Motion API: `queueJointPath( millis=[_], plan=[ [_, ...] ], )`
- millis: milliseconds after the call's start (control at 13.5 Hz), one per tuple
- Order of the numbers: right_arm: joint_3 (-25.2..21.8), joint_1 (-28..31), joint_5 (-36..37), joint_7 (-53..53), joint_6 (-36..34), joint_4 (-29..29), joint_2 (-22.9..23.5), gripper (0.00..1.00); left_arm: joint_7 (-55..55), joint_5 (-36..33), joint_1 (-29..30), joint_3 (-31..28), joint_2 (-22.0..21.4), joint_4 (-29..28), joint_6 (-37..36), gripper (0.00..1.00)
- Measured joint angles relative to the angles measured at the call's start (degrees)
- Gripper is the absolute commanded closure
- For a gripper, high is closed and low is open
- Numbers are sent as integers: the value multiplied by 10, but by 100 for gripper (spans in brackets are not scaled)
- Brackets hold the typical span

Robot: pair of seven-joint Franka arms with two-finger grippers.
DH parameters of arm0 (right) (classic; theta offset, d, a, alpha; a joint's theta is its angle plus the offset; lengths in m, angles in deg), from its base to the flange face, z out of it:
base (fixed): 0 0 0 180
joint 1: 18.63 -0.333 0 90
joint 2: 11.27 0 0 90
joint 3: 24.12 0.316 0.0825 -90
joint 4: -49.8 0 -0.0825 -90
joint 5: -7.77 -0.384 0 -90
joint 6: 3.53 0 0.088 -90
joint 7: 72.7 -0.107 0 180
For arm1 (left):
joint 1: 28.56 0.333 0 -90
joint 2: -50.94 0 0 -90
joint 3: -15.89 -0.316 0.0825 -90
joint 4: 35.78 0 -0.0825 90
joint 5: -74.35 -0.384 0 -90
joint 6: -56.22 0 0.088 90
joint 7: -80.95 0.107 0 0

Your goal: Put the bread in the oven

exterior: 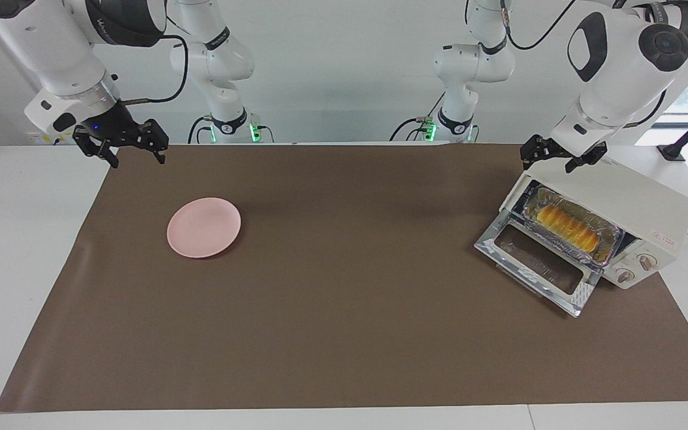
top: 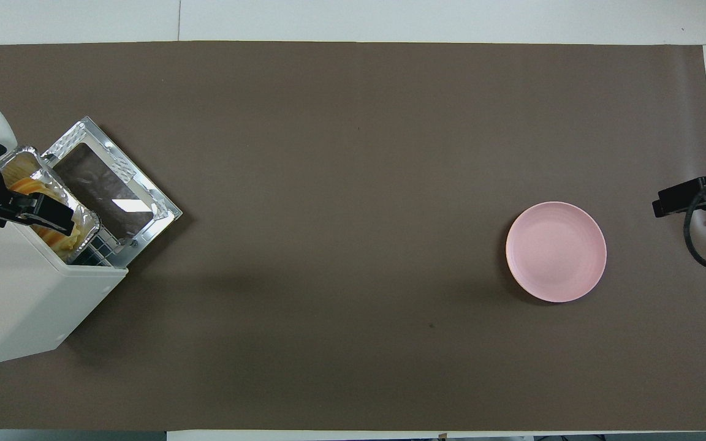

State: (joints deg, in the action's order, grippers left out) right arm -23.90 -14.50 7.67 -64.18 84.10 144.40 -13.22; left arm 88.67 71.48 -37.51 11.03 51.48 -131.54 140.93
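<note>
Bread sits in a foil tray on the rack of the open oven.

Both sets of jaws are spread wide and hold nothing. The left gripper hangs just above the top edge of the oven, over its open mouth; from overhead it covers part of the bread, so only bits of yellow show there. The oven's glass door lies folded down flat on the brown mat, at the left arm's end of the table. The right gripper waits in the air over the middle of the mat's short edge, near the pink plate. Overhead, only a dark bit of it pokes in at the edge.
</note>
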Motion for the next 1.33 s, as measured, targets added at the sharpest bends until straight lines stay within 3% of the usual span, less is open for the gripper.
queueJointPath(
  millis=[1333],
  plan=[
    [0,0,0,0,0,0,0,0,-21,14,2,14,-8,19,-1,0]
  ],
)
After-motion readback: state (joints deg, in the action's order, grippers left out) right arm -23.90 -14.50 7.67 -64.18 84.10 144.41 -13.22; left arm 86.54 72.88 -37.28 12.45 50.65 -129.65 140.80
